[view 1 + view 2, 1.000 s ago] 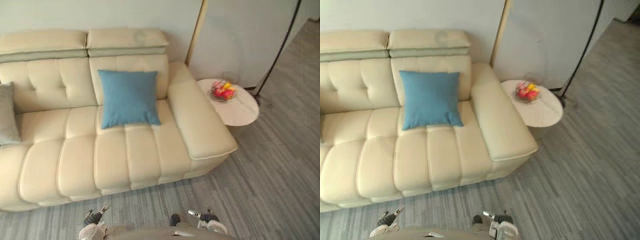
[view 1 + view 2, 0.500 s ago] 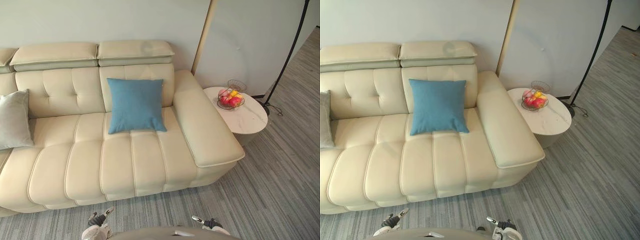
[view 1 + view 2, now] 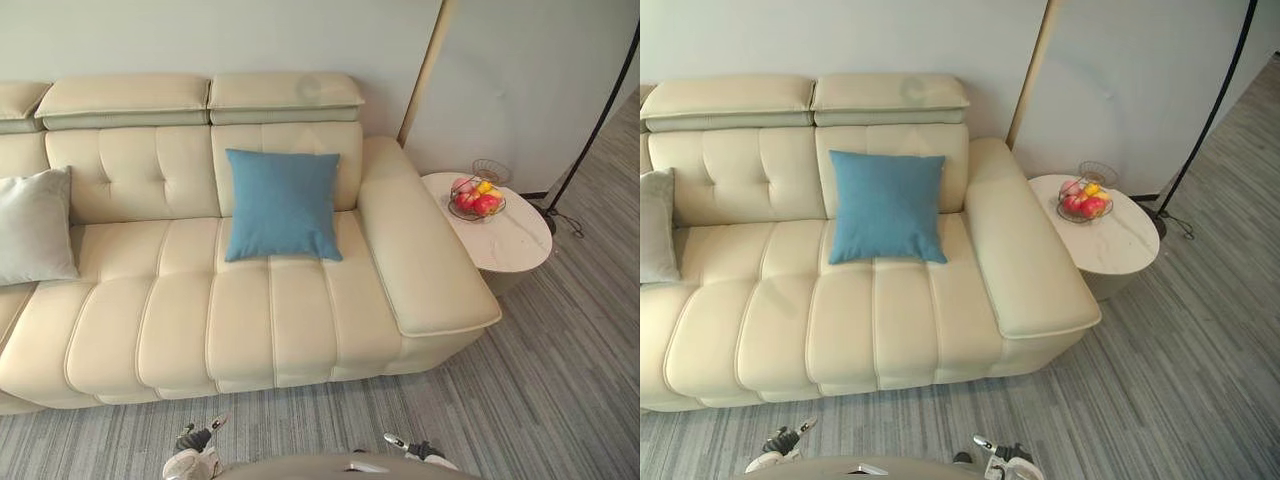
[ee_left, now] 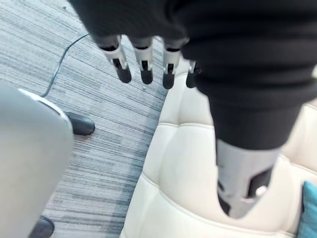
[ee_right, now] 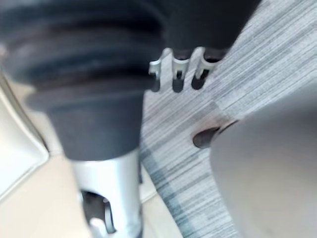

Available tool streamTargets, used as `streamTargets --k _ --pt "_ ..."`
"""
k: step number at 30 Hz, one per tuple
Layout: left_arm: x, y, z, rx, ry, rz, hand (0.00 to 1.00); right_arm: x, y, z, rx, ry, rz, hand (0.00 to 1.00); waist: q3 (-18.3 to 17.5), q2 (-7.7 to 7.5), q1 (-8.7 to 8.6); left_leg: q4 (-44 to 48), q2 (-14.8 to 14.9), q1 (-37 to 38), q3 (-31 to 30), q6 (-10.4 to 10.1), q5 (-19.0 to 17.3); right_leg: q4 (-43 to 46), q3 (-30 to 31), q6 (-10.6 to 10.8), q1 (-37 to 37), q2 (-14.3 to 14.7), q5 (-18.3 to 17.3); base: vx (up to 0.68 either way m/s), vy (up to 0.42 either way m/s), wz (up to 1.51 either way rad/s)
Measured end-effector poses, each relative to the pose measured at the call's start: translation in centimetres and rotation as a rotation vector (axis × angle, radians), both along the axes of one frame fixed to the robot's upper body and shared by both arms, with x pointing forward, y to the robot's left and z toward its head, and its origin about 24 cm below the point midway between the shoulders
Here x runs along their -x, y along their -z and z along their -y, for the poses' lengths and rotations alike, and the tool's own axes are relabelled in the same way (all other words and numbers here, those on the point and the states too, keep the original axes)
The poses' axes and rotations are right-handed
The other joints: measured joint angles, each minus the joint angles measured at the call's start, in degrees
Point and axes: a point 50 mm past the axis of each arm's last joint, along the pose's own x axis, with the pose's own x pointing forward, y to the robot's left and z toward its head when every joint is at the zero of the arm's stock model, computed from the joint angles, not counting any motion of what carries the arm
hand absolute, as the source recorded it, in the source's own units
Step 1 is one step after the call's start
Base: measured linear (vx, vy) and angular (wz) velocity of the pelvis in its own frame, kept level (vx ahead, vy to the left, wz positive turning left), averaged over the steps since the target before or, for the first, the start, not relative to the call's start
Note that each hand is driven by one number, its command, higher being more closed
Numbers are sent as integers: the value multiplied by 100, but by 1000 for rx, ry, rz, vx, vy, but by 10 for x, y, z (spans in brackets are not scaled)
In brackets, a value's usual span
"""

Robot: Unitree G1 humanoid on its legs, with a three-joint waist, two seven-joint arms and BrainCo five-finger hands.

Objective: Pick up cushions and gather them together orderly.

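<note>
Against the wall, the long cream tufted leather sofa [image 3: 270,310] carries both cushions, well apart. The square blue fabric cushion [image 3: 282,205] leans on the backrest near the armrest, and the pale grey cushion [image 3: 35,228] leans at the far left. Nothing is gathered yet; both pickups are left to do. The left hand [image 3: 196,440] hangs low, fingers [image 4: 144,67] straight and empty. The right hand [image 3: 415,449] is also low; its fingers [image 5: 177,69] seem relaxed too, though blurred.

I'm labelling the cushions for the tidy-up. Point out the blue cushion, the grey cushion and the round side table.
blue cushion [image 3: 282,205], left eye view, middle of its front face.
grey cushion [image 3: 35,228], left eye view, middle of its front face.
side table [image 3: 510,240], left eye view, bare part of its top.
</note>
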Motion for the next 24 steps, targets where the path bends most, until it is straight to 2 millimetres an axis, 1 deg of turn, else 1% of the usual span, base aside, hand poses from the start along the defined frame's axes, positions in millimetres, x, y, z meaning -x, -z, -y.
streamTargets --k 3,4,6,7,8,10,11,12,13,14,15,16,17,18,19,20,21,22,23,24 --pt "-4 0 1 6 46 -3 0 1 1 0 -16 40 0 0 4 11 -26 -14 16 -22 25 -10 3 -90 16 -5 11 22 42 25 -27 -5" --pt "-7 0 2 7 71 -6 0 2 1 1 -21 58 -1 0 14 20 -40 -7 39 -3 128 -36 -14 -121 80 -17 30 49 54 36 -25 -23" --pt "-5 1 1 6 85 -21 0 3 1 2 -32 95 3 0 22 27 -24 39 73 58 268 -70 -72 -121 251 -23 23 101 57 29 -23 -39" --pt "-7 1 1 5 90 -18 0 3 1 2 -36 100 3 0 34 37 -24 72 103 107 367 -93 -124 -121 370 -30 17 142 62 9 -31 -79" --pt "-7 1 3 1 113 -30 0 4 1 4 -39 127 3 0 90 76 -43 273 180 174 620 -121 -292 -118 655 -51 20 219 77 2 -29 -83" --pt "-12 1 6 5 121 -20 0 5 0 5 -36 138 6 0 128 89 -79 500 215 154 667 -115 -429 -92 844 -68 -36 264 88 -13 -22 -75" --pt "-14 0 6 7 118 -15 0 4 0 5 -35 137 7 0 148 71 -67 804 210 38 456 -20 -539 12 1127 -76 -183 289 83 -25 -42 -95" --pt "-18 0 8 11 119 -7 0 2 0 5 -34 133 11 0 152 80 -60 990 201 -70 195 12 -619 121 1346 -78 -332 318 82 -39 -61 -124" --pt "-19 0 11 17 120 -3 0 -1 -1 5 -34 128 18 0 176 127 -72 1085 225 -93 46 -13 -767 220 1596 -88 -506 394 76 -29 -53 -120" --pt "-20 0 14 24 121 -1 0 -4 -2 7 -25 115 30 0 227 173 -95 1133 258 -79 73 -40 -939 250 1804 -88 -618 482 84 -60 -5 -138" --pt "-21 0 16 28 121 1 0 -9 -4 7 -17 101 49 0 239 246 -93 1165 287 -34 326 -69 -1093 254 2075 -100 -737 563 180 -134 49 -186" --pt "-22 -1 13 20 120 1 0 -17 -7 6 -12 82 75 0 302 152 -84 1221 289 -18 865 -54 -1233 196 2583 -190 -885 668 336 -163 59 -203" --pt "-22 -1 11 13 117 2 0 -24 -8 1 -18 59 91 0 307 155 -90 1304 300 2 1180 -53 -1331 100 2854 -287 -945 725 424 -204 63 -215" --pt "-22 -1 9 8 107 4 0 -27 -9 -1 -19 44 103 0 318 109 -128 1349 333 11 1603 -54 -1394 -86 2985 -504 -1064 758 499 -113 30 -163" --pt "-22 -2 7 4 102 3 0 -29 -9 -1 -17 40 108 0 319 108 -130 1340 348 22 1856 -54 -1400 -174 2947 -641 -1133 762 481 -85 13 -200" --pt "-22 -2 6 -1 98 1 0 -35 -11 -1 -15 23 116 0 356 180 -127 1341 494 40 2411 -61 -1388 84 2451 -654 -1462 849 469 -7 -10 -162" --pt "-22 -2 6 -2 97 -1 0 -37 -11 -1 -14 16 120 0 357 183 -135 1339 557 51 2572 -71 -1382 302 2137 -654 -1592 908 467 112 -52 -189" --pt "-23 -2 6 -4 98 -2 0 -37 -11 -2 -12 14 119 0 372 193 -165 1334 649 203 2893 -138 -1344 770 1067 -745 -1650 999 452 167 -60 -129" --pt "-23 -2 6 -4 98 -2 0 -34 -10 -2 -11 16 111 0 369 176 -152 1355 651 281 2991 -157 -1333 754 530 -792 -1557 991 401 253 -140 -156" --pt "-23 -2 6 0 93 -2 0 -31 -10 0 -2 7 101 0 393 232 -163 1430 671 391 3058 -161 -1325 721 -99 -867 -1492 986 497 149 -127 -125"
